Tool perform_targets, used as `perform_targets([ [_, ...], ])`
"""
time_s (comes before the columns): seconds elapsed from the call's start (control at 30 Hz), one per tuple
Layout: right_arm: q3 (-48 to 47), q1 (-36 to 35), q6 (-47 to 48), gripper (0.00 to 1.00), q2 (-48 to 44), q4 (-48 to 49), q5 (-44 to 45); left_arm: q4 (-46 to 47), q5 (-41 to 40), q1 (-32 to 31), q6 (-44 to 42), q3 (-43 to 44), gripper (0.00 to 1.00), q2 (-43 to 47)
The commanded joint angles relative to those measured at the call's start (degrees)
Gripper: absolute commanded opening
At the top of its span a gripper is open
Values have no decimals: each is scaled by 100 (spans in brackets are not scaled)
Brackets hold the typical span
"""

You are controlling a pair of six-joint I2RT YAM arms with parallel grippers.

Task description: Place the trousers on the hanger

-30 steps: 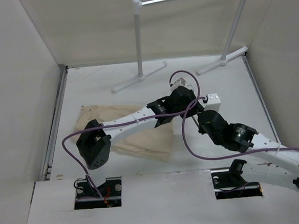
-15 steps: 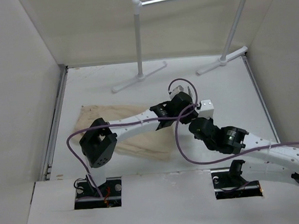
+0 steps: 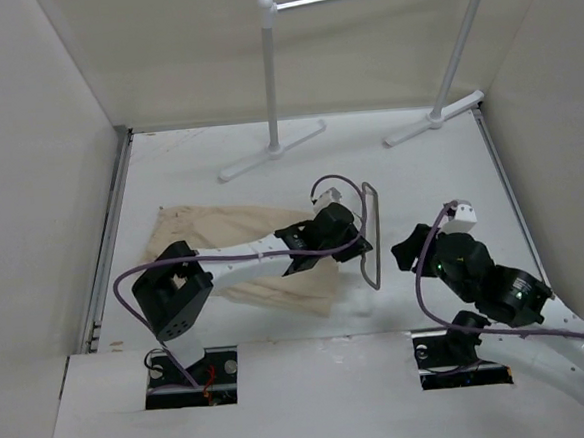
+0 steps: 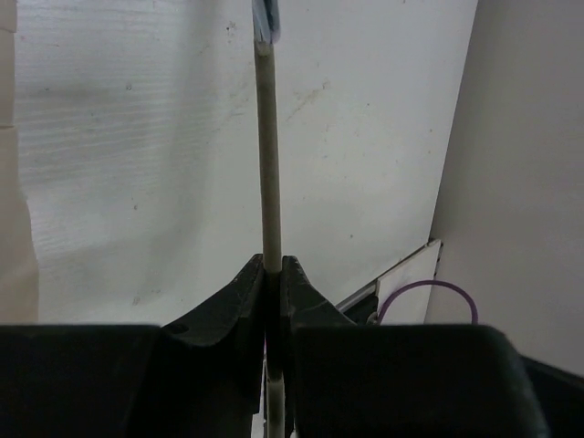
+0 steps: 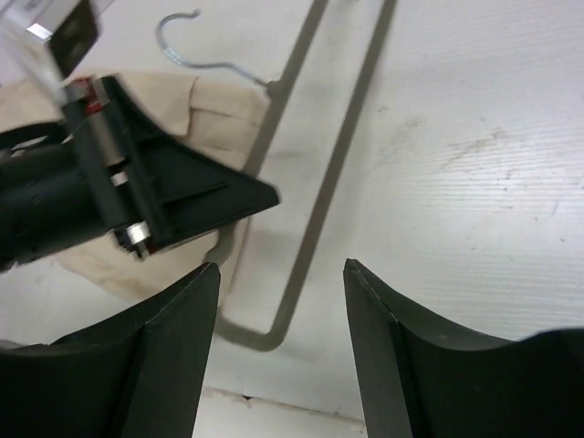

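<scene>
My left gripper [image 4: 272, 266] is clamped on the hanger's [image 4: 269, 155] rod beside the trousers [image 3: 217, 227]; my right gripper [image 5: 281, 274] hangs with its fingers apart.

The left arm [image 3: 241, 271] hides the trousers [image 3: 207, 228] partly — perhaps half.

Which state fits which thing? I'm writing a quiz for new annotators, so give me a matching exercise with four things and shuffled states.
1 left gripper
2 right gripper
3 trousers
4 garment rack

A stands at the far edge of the table
B shut on the hanger
C lies on the table, off the hanger
D open, holding nothing

Pairs: 1-B; 2-D; 3-C; 4-A
</scene>
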State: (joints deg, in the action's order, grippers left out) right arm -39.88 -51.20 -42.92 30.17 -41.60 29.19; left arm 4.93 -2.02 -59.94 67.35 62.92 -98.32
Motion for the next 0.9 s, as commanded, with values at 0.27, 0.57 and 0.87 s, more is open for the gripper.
perform_targets([
  [0.27,577,1494,-182,10,67,933,-2223,561,-333,-320,-179,-1526,0,1851],
  [0.57,384,959,-296,21,1446,2296,-2436,1782,-1414,-979,-143,-3012,0,2239],
  [0.87,797,264,-788,41,2993,3780,-2462,2610,-2030,-1199,-108,-3584,0,2177],
])
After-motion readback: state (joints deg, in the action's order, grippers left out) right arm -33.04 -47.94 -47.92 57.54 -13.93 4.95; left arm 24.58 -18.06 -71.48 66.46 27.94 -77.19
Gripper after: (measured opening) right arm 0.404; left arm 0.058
